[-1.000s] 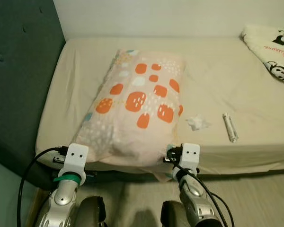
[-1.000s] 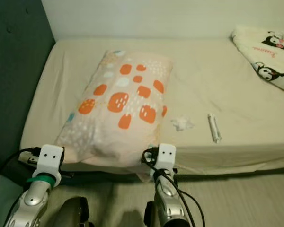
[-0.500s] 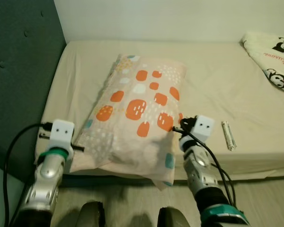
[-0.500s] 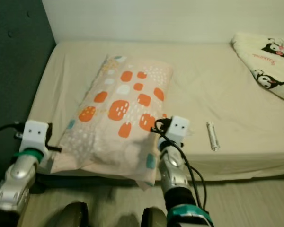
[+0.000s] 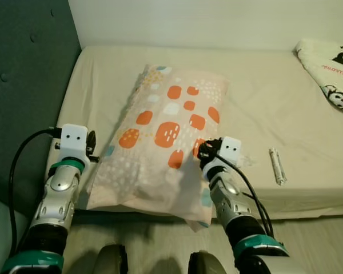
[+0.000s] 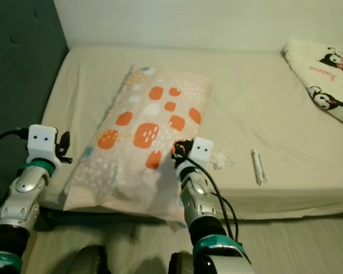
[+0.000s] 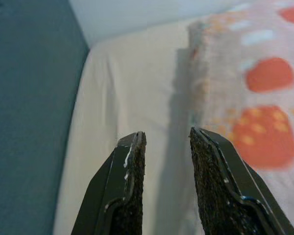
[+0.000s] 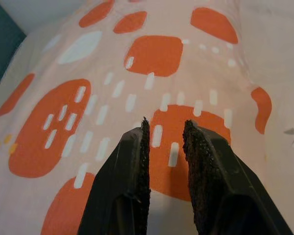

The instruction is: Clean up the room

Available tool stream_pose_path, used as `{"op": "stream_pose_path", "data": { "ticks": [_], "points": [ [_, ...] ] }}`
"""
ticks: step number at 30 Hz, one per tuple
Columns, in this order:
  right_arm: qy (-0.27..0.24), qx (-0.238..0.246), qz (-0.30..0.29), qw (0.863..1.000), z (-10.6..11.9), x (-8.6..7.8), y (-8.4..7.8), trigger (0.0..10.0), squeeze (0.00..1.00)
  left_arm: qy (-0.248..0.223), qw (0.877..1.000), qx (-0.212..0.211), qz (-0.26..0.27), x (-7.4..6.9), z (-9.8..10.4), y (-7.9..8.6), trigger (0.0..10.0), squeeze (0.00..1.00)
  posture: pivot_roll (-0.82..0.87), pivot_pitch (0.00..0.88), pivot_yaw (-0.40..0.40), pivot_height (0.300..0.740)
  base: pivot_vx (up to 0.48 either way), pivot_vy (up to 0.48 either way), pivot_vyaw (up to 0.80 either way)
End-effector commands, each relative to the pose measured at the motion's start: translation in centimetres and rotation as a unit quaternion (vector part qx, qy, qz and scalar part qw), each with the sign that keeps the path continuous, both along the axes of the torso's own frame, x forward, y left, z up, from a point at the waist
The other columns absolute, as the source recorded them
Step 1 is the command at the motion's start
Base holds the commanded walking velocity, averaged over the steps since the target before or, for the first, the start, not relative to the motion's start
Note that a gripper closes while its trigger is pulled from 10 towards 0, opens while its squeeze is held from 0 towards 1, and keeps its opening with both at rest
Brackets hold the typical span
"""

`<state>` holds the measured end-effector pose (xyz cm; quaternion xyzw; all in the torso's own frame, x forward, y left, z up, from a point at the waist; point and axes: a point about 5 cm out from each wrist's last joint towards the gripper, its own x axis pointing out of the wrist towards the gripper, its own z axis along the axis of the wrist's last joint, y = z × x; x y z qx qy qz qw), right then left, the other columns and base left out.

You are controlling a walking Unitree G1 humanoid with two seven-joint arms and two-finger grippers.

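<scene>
A long pillow (image 5: 166, 125) with orange spots lies slantwise on the cream bed sheet (image 5: 263, 103), its near end at the bed's front edge. My left gripper (image 5: 93, 149) is beside the pillow's left edge, open, with bare sheet between its fingers (image 7: 132, 161). My right gripper (image 5: 201, 152) hovers over the pillow's right edge. In the right wrist view this gripper (image 8: 166, 122) is open a little above an orange spot, holding nothing.
A crumpled tissue (image 6: 221, 160) and a small white tube (image 5: 277, 165) lie on the sheet right of the pillow. A cartoon-print blanket (image 5: 331, 63) sits at the far right. A dark padded headboard (image 5: 23, 85) borders the left; pale floor (image 5: 308, 234) is in front.
Both arms rose from the bed's front edge. The left gripper went to the pillow's left side, the right over its right edge. The pillow's near end still lies at the bed's front edge.
</scene>
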<state>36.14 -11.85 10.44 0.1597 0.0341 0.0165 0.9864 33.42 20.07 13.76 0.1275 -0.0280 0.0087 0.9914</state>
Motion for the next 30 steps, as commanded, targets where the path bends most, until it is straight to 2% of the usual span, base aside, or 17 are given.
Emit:
{"op": "stream_pose_path", "data": {
  "ticks": [1, 4, 5, 8, 10, 16, 19, 26, 28, 30],
  "points": [
    [-0.003, -0.005, 0.001, 1.000, -0.7, -0.7, -0.1, 10.0, 0.00, 0.012, 0.999, 0.020, -0.035, -1.0, -0.8, -1.6, 10.0, 0.00, 0.05, 0.083, 0.002, 0.646, 0.000, 0.000, 0.00],
    [-0.008, -0.004, -0.001, 1.000, -0.8, -1.0, -0.2, 10.0, 0.00, 0.012, 0.999, 0.021, -0.045, -1.4, -1.0, -2.1, 10.0, 0.00, 0.06, 0.081, 0.002, 0.651, 0.000, 0.000, 0.00],
    [-0.013, -0.019, 0.006, 1.000, -1.3, -1.7, -0.1, 10.0, 0.00, 0.017, 0.998, 0.014, -0.066, -2.4, -1.6, -3.2, 10.0, 0.00, 0.06, 0.073, 0.006, 0.661, 0.000, 0.000, 0.00],
    [-0.013, -0.024, 0.009, 1.000, -1.5, -2.0, -0.1, 10.0, 0.00, 0.019, 0.997, 0.013, -0.074, -2.7, -1.9, -3.4, 10.0, 0.00, 0.05, 0.068, 0.007, 0.666, 0.000, 0.000, 0.00],
    [-0.010, -0.034, 0.013, 0.999, -2.3, -2.9, -0.1, 10.0, 0.00, 0.032, 0.994, 0.034, -0.103, -4.0, -2.9, -4.6, 10.0, 0.00, 0.05, 0.060, 0.007, 0.676, 0.000, 0.000, 0.00],
    [0.008, -0.040, 0.008, 0.999, -4.0, -4.8, -0.4, 10.0, 0.00, 0.052, 0.993, 0.028, -0.100, -5.7, -4.1, -5.5, 10.0, 0.00, 0.06, 0.048, 0.008, 0.691, 0.000, 0.000, 0.00],
    [0.015, -0.041, 0.002, 0.999, -4.6, -5.6, -0.6, 10.0, 0.00, 0.061, 0.994, 0.018, -0.091, -6.0, -4.1, -5.4, 10.0, 0.00, 0.06, 0.039, 0.020, 0.701, 0.000, 0.000, 0.00],
    [0.040, -0.047, 0.003, 0.998, -5.5, -6.3, -0.7, 10.0, 0.00, 0.079, 0.995, 0.007, -0.065, -5.9, -4.6, -4.8, 10.0, 0.00, 0.06, 0.038, 0.028, 0.721, 0.000, 0.000, 0.00],
    [0.086, -0.060, 0.002, 0.994, -7.3, -7.0, -0.9, 10.0, 0.00, 0.120, 0.992, -0.041, -0.012, -6.2, -6.4, -3.8, 10.0, 0.00, 0.06, 0.037, 0.032, 0.721, 0.000, 0.000, 0.00],
    [0.092, -0.067, -0.006, 0.993, -7.5, -7.1, -1.2, 10.0, 0.00, 0.131, 0.991, -0.037, -0.007, -6.3, -6.9, -3.6, 10.0, 0.00, 0.06, 0.040, 0.033, 0.721, 0.000, 0.000, 0.00]
  ]
}}
